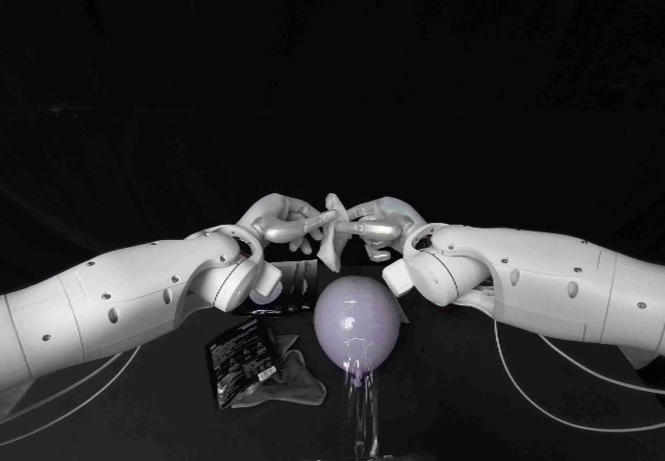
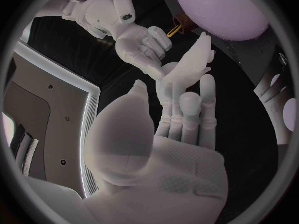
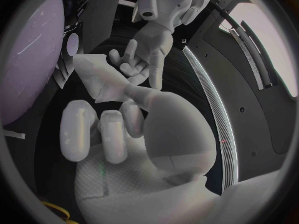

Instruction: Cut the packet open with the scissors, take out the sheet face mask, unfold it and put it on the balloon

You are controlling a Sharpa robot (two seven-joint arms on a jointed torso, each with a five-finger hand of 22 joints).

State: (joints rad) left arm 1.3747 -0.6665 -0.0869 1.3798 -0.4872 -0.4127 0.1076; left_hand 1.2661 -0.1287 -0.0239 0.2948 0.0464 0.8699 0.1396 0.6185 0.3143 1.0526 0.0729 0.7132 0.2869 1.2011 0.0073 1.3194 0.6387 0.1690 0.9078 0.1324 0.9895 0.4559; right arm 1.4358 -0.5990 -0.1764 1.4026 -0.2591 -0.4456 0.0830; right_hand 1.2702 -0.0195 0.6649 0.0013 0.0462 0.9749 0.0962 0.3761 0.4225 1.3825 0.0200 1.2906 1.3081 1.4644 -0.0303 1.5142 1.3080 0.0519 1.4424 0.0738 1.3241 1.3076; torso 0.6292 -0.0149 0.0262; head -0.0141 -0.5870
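Observation:
A folded white sheet face mask (image 1: 332,233) hangs in the air between my two hands, above and behind the balloon. My left hand (image 1: 282,222) is part open at one side of it and my right hand (image 1: 380,222) pinches it from the other. The pale purple balloon (image 1: 357,322) stands upright on a thin clear stand (image 1: 364,423) at the table's middle. In the left wrist view the mask (image 2: 190,67) lies between my left hand's fingertips (image 2: 187,102) and the right hand (image 2: 142,45), with the balloon (image 2: 218,7) beyond. The right wrist view shows the mask (image 3: 102,79) meeting the left hand (image 3: 146,55).
The black packet (image 1: 238,360) lies flat to the balloon's left, with a crumpled grey piece (image 1: 287,381) beside it. Thin white cables (image 1: 554,399) trail over the table under both arms. A small yellow loop (image 2: 174,31), perhaps a scissors handle, lies near the balloon.

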